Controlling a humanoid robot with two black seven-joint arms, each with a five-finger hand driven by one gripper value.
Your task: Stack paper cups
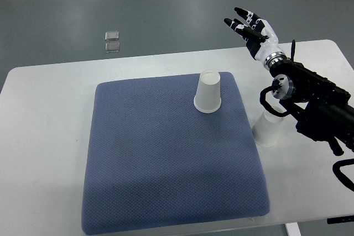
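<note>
We log right hand raised far right, fingers spread, empty | one cup upside down on far blue pad | second cup on table right of pad, under arm

Matt paper cups on textured blue cloth pad, smooth white table.

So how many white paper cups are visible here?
2. One white paper cup stands upside down on the blue cushion mat; the second white paper cup sits on the white table, partly hidden under the right arm.
</note>
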